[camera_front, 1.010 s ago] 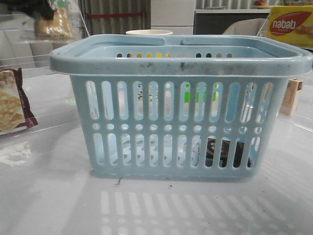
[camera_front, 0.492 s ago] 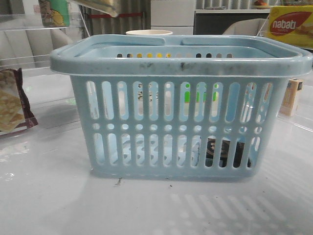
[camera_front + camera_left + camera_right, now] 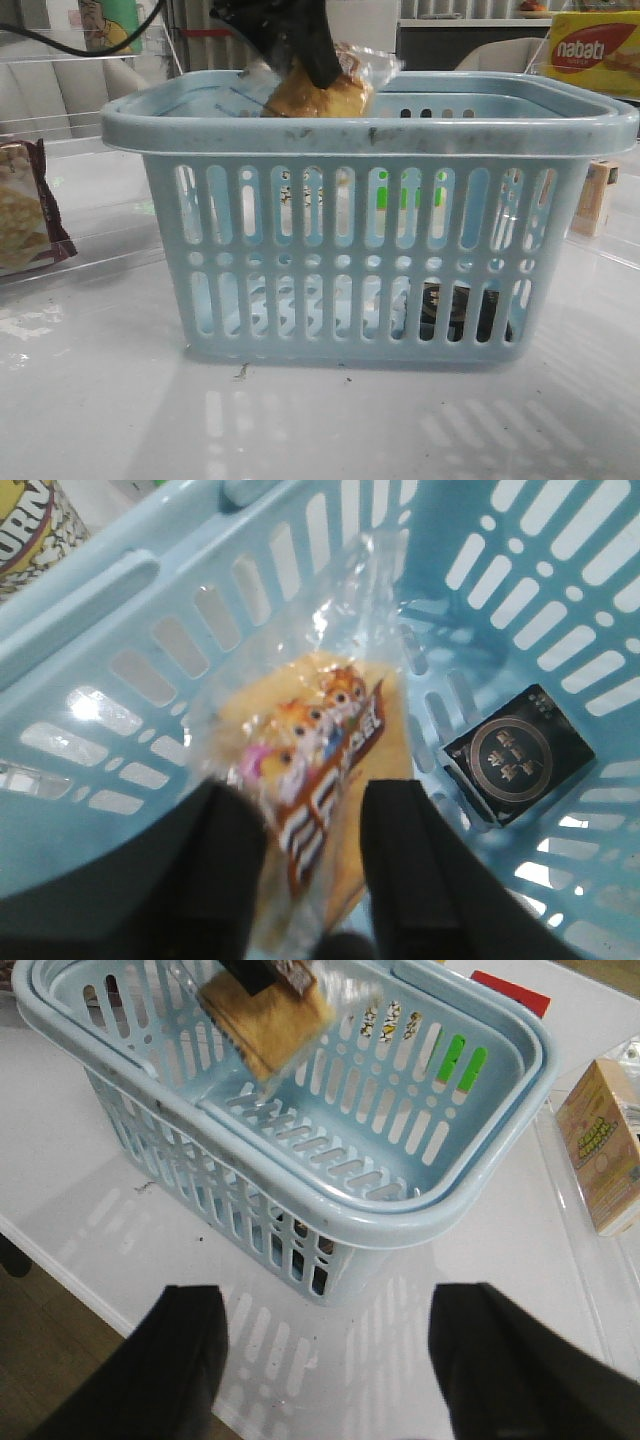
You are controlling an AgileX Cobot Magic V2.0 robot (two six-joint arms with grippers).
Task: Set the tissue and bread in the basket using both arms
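Observation:
The light blue basket (image 3: 370, 130) stands mid-table. My left gripper (image 3: 312, 62) is shut on the bread (image 3: 322, 95), golden-brown in a clear wrapper, and holds it at rim height over the basket's left half. In the left wrist view the bread (image 3: 330, 740) hangs between my left gripper's (image 3: 312, 830) fingers above the basket floor (image 3: 450, 660). The dark tissue pack (image 3: 518, 755) lies inside the basket at a corner, also seen through the slots (image 3: 455, 305). My right gripper (image 3: 325, 1340) is open and empty over the table, outside the basket's near corner (image 3: 430, 1215). The bread also shows in the right wrist view (image 3: 265, 1015).
A maroon-edged cracker packet (image 3: 22, 215) lies at the left. A yellow nabati box (image 3: 595, 50) sits at the back right. A small carton (image 3: 600, 1155) stands right of the basket. A printed cup (image 3: 30, 520) stands outside the basket wall.
My left gripper has carried the bread from the upper left to over the basket and lowered it to rim level. The tissue pack and basket have not moved.

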